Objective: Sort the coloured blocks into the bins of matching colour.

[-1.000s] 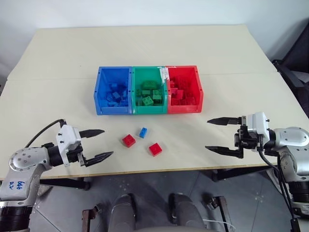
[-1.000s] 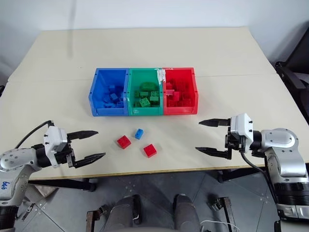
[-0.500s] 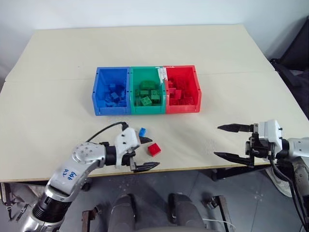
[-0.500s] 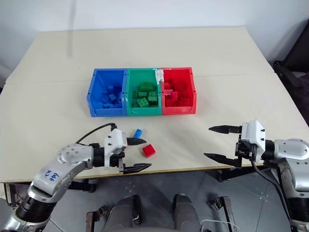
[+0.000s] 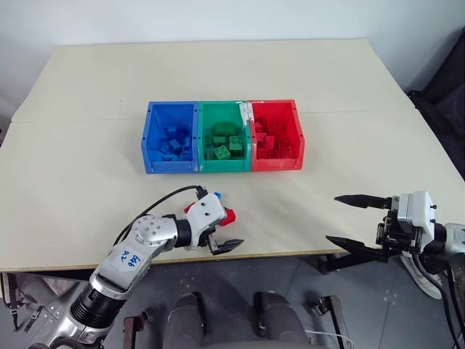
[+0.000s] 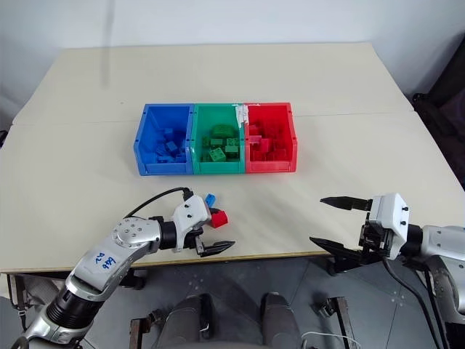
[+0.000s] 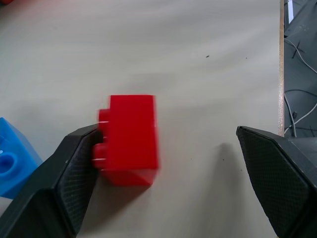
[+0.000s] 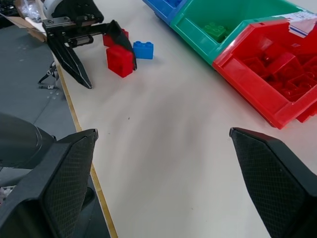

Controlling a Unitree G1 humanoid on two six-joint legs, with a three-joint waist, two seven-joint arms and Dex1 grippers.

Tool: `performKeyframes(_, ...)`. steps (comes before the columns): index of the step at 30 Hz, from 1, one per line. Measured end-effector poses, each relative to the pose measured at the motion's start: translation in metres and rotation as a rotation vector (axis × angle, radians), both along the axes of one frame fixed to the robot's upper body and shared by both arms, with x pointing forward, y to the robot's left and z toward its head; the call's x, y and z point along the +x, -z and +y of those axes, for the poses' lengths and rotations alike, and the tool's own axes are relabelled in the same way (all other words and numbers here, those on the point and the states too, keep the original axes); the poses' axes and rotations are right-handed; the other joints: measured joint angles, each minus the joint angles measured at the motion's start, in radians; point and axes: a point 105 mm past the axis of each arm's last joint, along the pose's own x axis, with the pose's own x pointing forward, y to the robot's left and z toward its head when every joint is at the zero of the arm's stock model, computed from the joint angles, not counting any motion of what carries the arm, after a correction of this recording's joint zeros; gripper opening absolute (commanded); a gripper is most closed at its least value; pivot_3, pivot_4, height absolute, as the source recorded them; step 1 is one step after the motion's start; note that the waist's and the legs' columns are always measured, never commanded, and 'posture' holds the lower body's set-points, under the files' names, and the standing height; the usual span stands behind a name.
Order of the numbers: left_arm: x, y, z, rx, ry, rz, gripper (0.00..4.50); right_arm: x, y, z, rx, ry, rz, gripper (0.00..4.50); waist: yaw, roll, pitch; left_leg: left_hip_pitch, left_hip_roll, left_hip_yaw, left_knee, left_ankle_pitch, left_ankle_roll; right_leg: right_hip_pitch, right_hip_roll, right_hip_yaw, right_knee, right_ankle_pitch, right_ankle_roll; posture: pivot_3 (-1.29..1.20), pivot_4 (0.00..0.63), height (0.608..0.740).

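Beside left gripper (image 7: 163,168) finger, red block (image 7: 130,140), blue block (image 7: 12,158) at edge

The three joined rectangular bins, blue (image 5: 171,136), green (image 5: 224,134) and red (image 5: 275,134), look like smooth, slightly glossy plastic. The small red studded brick (image 7: 130,138) shines likewise. The cream tabletop (image 5: 232,73) is matt and smooth. The black finger pads (image 7: 74,178) bear a fine cross-hatched, rubbery texture.
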Motion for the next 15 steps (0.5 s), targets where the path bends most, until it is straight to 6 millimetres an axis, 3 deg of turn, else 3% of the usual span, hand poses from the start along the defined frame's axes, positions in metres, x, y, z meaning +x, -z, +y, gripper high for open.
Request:
performKeyframes(3,0.0008,-0.0004,-0.0017,-0.01,-0.009,0.001,3.56,0.0009,-0.0008,-0.0001,0.002,0.006,-0.006,4.5,0.0,0.0,0.0,0.0,0.0,0.0,0.0,0.0,0.0,0.001,0.0,0.0,0.0,0.0,0.0,0.0,0.15,0.74)
performKeyframes(11,0.0034,0.0002,0.0043,-0.015,-0.044,0.005,1.04,0.0027,-0.0001,0.001,0.011,0.009,-0.018,4.5,0.0,0.0,0.0,0.0,0.0,0.0,0.0,0.0,0.0,0.001,0.0,0.0,0.0,0.0,0.0,0.0,0.15,0.74)
performKeyframes(15,0.0049,-0.0001,0.0064,-0.028,-0.039,-0.003,0.95,0.0031,0.0004,0.0021,0.017,0.007,-0.02,4.5,0.0,0.0,0.0,0.0,0.0,0.0,0.0,0.0,0.0,0.001,0.0,0.0,0.0,0.0,0.0,0.0,0.15,0.74)
